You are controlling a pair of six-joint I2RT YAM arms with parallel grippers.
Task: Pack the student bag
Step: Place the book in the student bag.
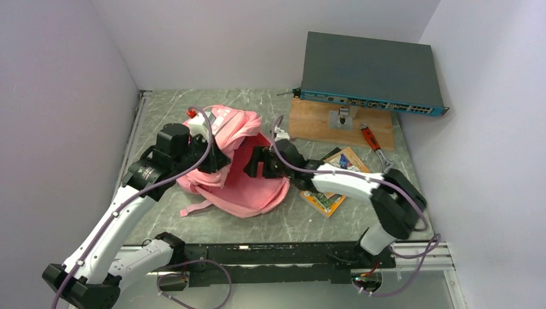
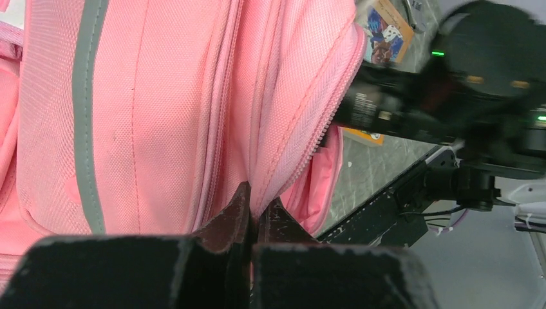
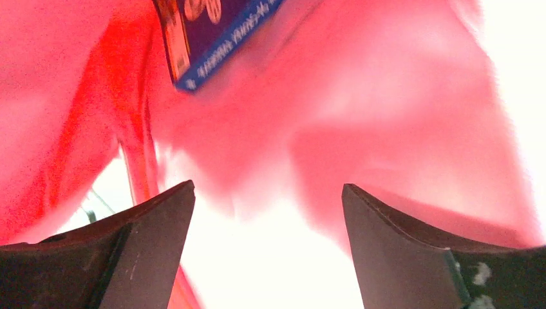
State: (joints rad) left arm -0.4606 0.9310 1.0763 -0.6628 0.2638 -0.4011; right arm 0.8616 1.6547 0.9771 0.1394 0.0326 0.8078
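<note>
Where the student bag [image 1: 248,190] lies slumped on the tabletop [image 1: 290,222], left of centre, its main compartment gapes toward the right arm. The left claw [image 2: 253,203] is clamped on the pink fabric just beside the zip of that opening. Its two fingers are pressed together with the edge of the bag pinched between them, holding the upper side lifted. The right claw [image 3: 267,193] reaches into the mouth of the bag, fingers spread apart and gripping nothing; pink lining fills its wrist view on all sides. Against that lining, above the left finger, sits a flat blue-edged item [image 3: 212,32] with an orange face, blurred, so its exact resting place within the compartment cannot be told. A grey-trimmed front panel of the bag faces the left wrist camera.

On the tabletop beside the bag, partly under the right arm, lies an orange picture book [image 1: 348,159]. Farther back stands a wooden board [image 1: 315,119], with a dark network switch [image 1: 370,71] overhanging it and a red-handled tool [image 1: 370,137] at its right end. All three lie well apart from the bag.
</note>
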